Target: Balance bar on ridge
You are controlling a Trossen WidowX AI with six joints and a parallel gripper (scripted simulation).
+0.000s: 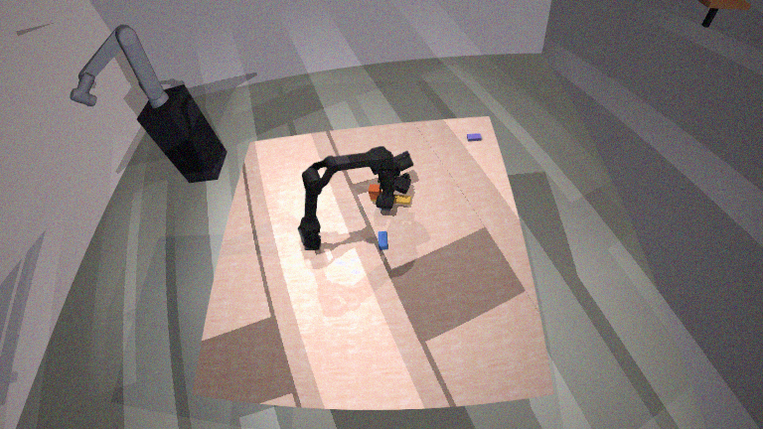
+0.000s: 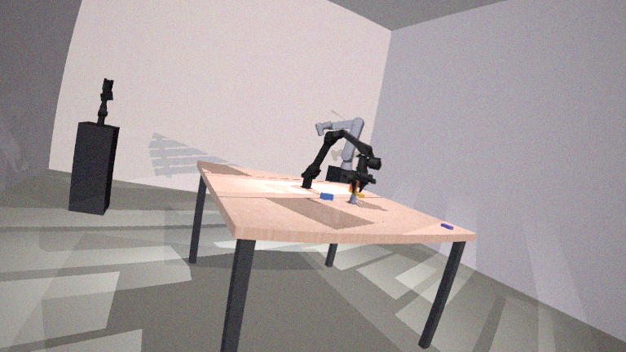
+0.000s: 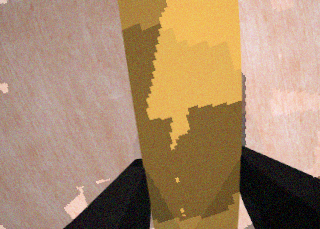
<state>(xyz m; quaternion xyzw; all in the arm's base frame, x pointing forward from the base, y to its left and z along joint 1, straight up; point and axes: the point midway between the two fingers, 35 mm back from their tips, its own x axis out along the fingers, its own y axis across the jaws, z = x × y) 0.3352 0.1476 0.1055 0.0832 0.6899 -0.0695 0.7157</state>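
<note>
The yellow bar (image 1: pixel 403 200) (image 2: pixel 359 195) (image 3: pixel 200 74) is held between the fingers of my gripper (image 1: pixel 385 202) (image 3: pixel 190 164). The gripper is shut on it and points down over the table. An orange block (image 1: pixel 374 191) shows at the bar's other end, left of the gripper in the top view. The small grey ridge (image 1: pixel 384 210) (image 2: pixel 353 200) stands on the table under the gripper; a thin grey sliver shows beside the bar's right edge in the wrist view. Whether the bar touches the ridge, and whether it is level, I cannot tell.
A blue block (image 1: pixel 382 240) (image 2: pixel 326 196) lies on the table (image 1: pixel 360 367) (image 2: pixel 276 237) near the arm's base. A small purple block (image 1: pixel 474 137) (image 2: pixel 447 226) lies near a far corner. A grey arm on a black pedestal (image 1: pixel 183 137) stands off the table.
</note>
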